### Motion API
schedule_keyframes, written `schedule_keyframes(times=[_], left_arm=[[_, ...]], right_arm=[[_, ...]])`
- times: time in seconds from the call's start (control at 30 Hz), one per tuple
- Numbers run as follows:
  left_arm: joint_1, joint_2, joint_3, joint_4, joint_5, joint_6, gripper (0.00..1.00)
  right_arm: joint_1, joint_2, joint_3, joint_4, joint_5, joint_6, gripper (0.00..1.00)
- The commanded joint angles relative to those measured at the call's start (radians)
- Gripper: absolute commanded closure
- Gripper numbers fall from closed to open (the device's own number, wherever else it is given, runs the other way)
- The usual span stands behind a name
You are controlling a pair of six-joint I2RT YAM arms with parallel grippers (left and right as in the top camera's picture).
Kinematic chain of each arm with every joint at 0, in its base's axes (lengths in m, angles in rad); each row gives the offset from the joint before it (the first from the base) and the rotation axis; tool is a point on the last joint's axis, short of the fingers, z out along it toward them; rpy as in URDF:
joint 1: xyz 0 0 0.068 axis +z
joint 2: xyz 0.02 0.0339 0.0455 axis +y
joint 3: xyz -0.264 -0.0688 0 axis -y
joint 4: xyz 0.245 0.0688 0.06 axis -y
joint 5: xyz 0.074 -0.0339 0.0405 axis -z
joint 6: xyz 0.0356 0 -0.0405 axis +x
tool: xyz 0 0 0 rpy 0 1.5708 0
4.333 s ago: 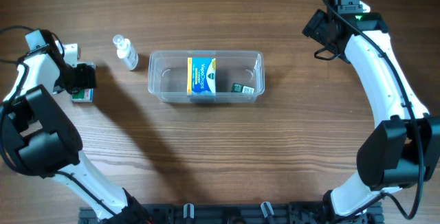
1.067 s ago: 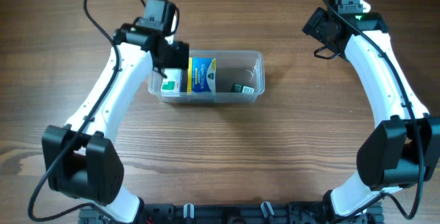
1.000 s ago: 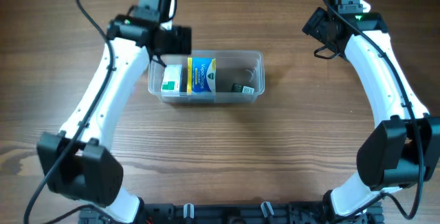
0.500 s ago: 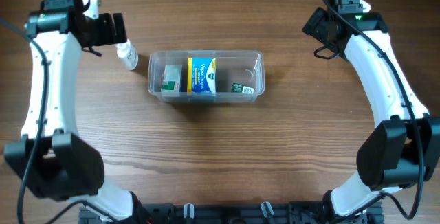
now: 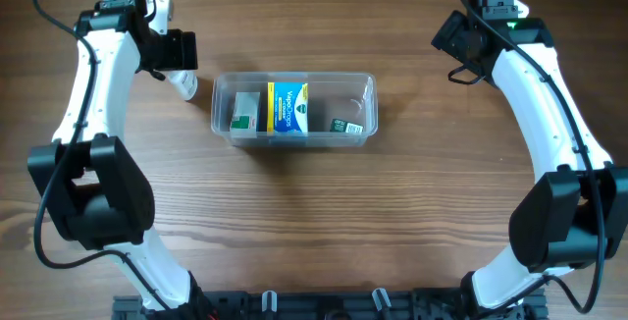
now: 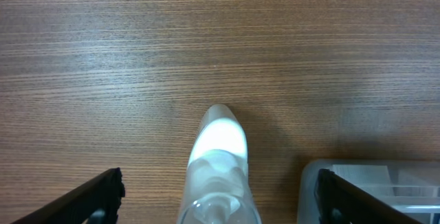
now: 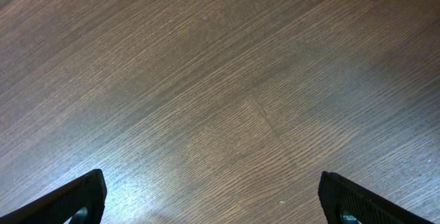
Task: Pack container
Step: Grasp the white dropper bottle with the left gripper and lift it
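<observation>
I see my left gripper [image 6: 218,207] spread wide on either side of a small clear plastic bottle [image 6: 218,159], which stands just beside the clear rectangular plastic container [image 5: 358,94] (mid-table, a blue-and-yellow box [image 5: 287,109] inside). My right gripper [image 7: 213,207] gapes equally wide over the bare wooden table [image 7: 206,80].

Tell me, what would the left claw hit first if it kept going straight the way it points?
Most likely the small clear bottle, standing on the table between the open left gripper's jaws, though depth is hard to judge.
</observation>
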Motion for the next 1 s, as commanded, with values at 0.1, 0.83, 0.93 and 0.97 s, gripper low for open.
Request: schedule_keyframes(times=[0.1,0.83,0.93,0.97], left_arm=[[-0.004,0.008,-0.001,0.029,0.019,0.021,0.19],[-0.004,0.01,-0.001,-0.006,0.019,0.043,0.59],[-0.004,0.01,-0.001,-0.01,0.019,0.043,0.66],[-0.004,0.01,-0.001,-0.01,0.019,0.043,0.68]], right_arm=[[-0.002,0.011,-0.005,0.003,0.016,0.011,0.0],[-0.002,0.011,-0.005,0.003,0.016,0.012,0.0],[-0.002,0.011,-0.005,0.003,0.016,0.012,0.0],[-0.002,0.011,-0.005,0.003,0.016,0.012,0.0]])
